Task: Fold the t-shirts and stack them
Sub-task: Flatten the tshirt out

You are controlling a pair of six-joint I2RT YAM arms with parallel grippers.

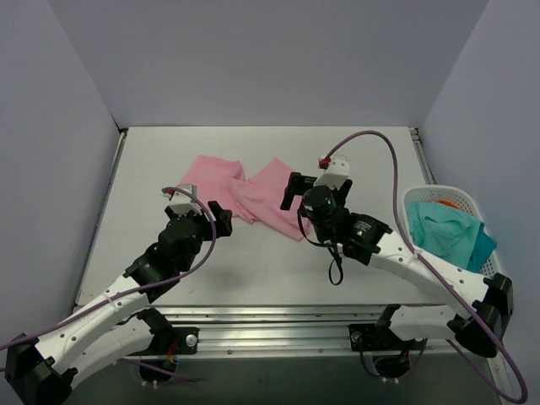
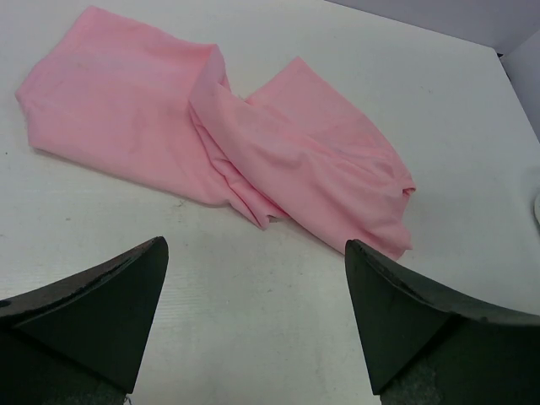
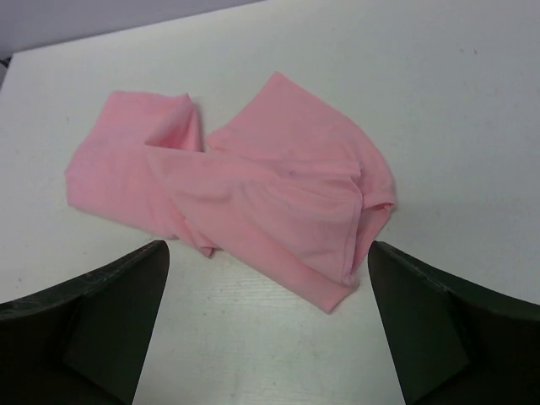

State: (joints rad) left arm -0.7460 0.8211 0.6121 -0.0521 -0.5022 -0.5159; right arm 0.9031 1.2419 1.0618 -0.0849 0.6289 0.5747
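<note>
Arms point(image 1: 110, 299): white links, black joints; purple cables point(image 1: 395, 160); left claw point(image 2: 255, 243), right claw point(image 3: 267, 245): matte black wedges.

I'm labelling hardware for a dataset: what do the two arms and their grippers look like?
Both arms, the left arm and right arm, are white shells with black joints. A thin purple cable loops along each. The left gripper and right gripper have dark, wedge-shaped fingers.
</note>
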